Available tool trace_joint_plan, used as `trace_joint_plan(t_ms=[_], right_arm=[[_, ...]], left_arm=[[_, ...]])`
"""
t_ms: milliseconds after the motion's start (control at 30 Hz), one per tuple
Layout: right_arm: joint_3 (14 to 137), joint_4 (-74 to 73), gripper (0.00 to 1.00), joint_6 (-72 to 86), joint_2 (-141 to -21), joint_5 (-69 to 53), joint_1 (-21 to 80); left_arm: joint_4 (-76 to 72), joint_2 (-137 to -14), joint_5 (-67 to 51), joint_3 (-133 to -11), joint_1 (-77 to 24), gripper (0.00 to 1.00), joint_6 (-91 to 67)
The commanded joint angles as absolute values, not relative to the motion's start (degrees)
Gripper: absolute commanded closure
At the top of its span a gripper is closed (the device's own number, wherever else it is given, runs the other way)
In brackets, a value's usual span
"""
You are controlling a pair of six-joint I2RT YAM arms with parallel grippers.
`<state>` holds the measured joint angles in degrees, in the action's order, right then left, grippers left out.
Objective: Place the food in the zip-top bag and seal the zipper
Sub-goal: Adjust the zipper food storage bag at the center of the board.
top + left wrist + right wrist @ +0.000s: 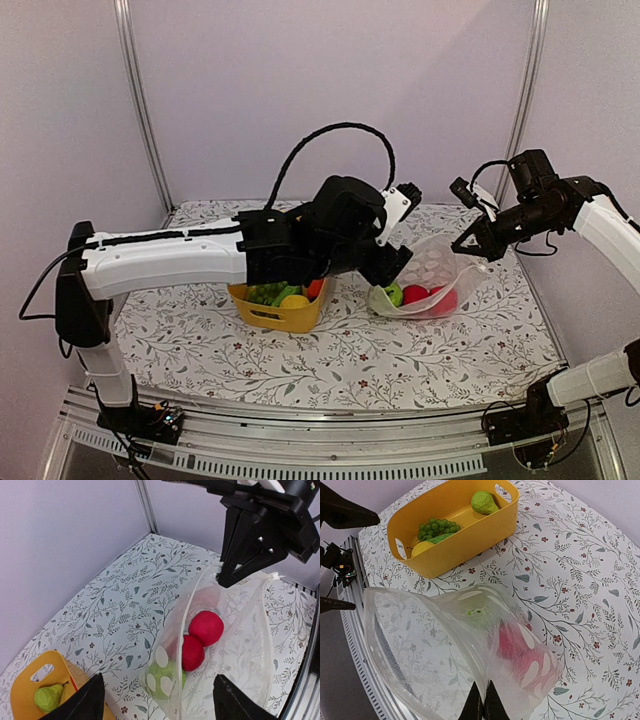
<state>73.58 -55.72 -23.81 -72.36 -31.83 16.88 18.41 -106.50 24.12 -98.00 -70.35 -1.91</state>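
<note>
Clear zip-top bag (445, 262) w/ food (416, 294) inside pinched by right claw (482, 696); left claw (159, 679) wide apart, empty.

A yellow plastic basket (272, 318), rectangular with rounded corners and a slot handle cut into each short end, stood upright a little left of the middle of the table. Under it lay a white tablecloth printed with grey leafy sprigs and small red flowers (400, 360), which covered the tabletop up to a ribbed silver metal rail (330, 442) along the near edge. Plain pale lilac wall panels (330, 80) closed off the back and sides, joined at the rear corners by two slim silver metal posts (140, 100).
</note>
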Motion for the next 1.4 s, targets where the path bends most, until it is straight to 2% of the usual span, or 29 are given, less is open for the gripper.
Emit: trace_joint_plan(t_ms=[0, 267, 333, 433, 500, 600, 733, 833, 933, 1133, 1367], right_arm=[[73.7, -55.6, 0.98, -23.7, -71.5, -32.2, 17.2], [73.6, -55.9, 0.97, -24.3, -71.5, -31.3, 17.2], [74.1, -56.3, 0.96, -24.5, -72.1, -30.9, 17.2], [76.8, -58.3, 0.96, -24.8, -73.7, -30.4, 17.2], [80.5, -59.8, 0.96, -25.4, -74.2, -29.7, 17.2], [82.9, -60.0, 0.97, -25.7, -73.6, -28.6, 17.2], [75.7, -57.0, 0.97, -26.5, -73.3, -26.9, 17.2], [71.8, -56.2, 0.97, -27.7, -76.2, -27.4, 17.1], [74.6, -57.6, 0.98, -27.4, -77.7, -28.2, 17.2], [83.0, -59.6, 0.98, -26.9, -73.8, -27.9, 17.2], [79.0, -54.7, 1.00, -25.3, -73.0, -24.3, 17.2]], left_arm=[[28.0, -111.0, 17.3, -104.5, -67.3, 0.29, -6.2], [30.3, -118.0, 13.9, -110.1, -64.5, 0.50, -3.9], [31.8, -120.2, 12.8, -113.2, -64.0, 0.63, -3.0], [33.3, -122.4, 11.2, -117.7, -63.5, 0.92, -1.8], [33.8, -121.8, 9.4, -120.0, -63.9, 1.00, -1.7], [30.2, -117.9, 10.4, -117.0, -65.7, 1.00, -1.9], [18.7, -115.8, 11.2, -106.1, -63.2, 1.00, -3.0], [22.8, -121.3, 5.8, -109.6, -58.8, 1.00, -6.3], [27.6, -123.9, 3.9, -115.3, -59.2, 1.00, -6.0], [23.4, -117.6, 8.2, -114.5, -61.6, 1.00, -3.0], [20.4, -117.1, 10.6, -114.0, -61.3, 0.95, -1.1]])
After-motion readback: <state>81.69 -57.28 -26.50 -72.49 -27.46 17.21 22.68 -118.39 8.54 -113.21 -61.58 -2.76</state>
